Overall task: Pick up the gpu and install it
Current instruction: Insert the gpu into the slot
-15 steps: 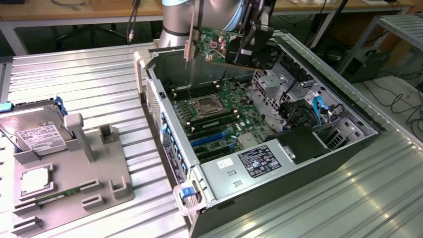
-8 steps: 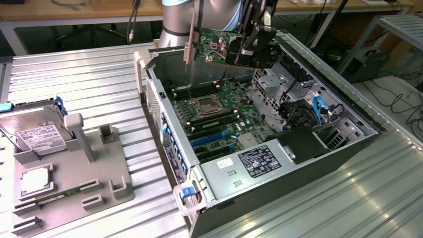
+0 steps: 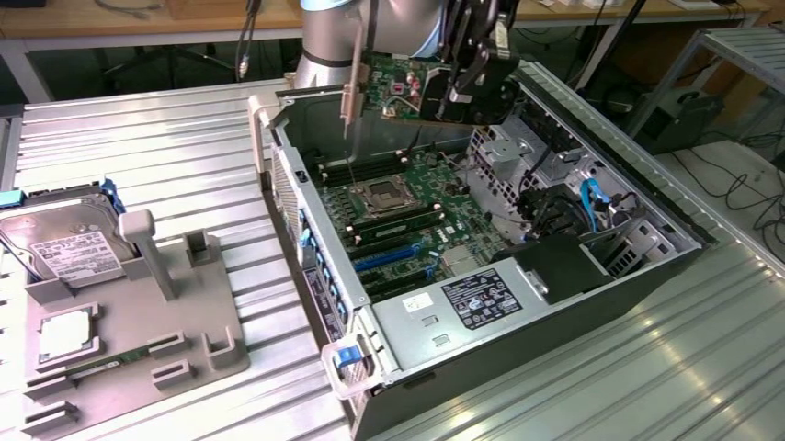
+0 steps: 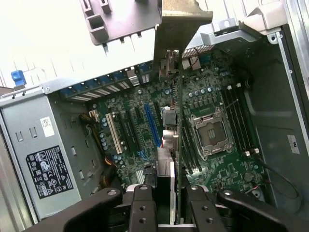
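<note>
1. In the exterior view we see the gripper (image 3: pixel 472 87) at about 12 o'clock in the frame, holding the gpu (image 3: pixel 399 87) in the air above the open computer case (image 3: pixel 638 230). The jaws are clamped on the card, which hangs on edge with its silver bracket (image 3: pixel 356 87) pointing down on the exterior view's left side.

2. The motherboard (image 3: pixel 424 207) lies below, with the blue expansion slots (image 3: pixel 386 260) toward 6 o'clock of the empty CPU socket (image 3: pixel 378 195). We judge the card sits nearly over the slots, and only looks to be over the socket end of the board because it is held high.

3. On the grey fixture tray (image 3: pixel 209 303) at 8 o'clock rests a hard drive (image 3: pixel 62 248), well apart from the work.

4. In the wrist view we look down the gpu (image 4: pixel 169 96), seen edge-on between the gripper's (image 4: pixel 169 203) black fingers (image 4: pixel 142 205). The bracket (image 4: pixel 181 21) is at 12 o'clock, near the case's rear wall.

5. The long blue slot (image 4: pixel 152 125) lies just beside the card's edge line, toward 9 o'clock. We judge a small sideways offset or tilt could put the edge connector on the slot wall, bending contacts.

6. We also judge the bracket could catch the rear slot openings, and the thin card could slip in the grip under insertion force.
</note>
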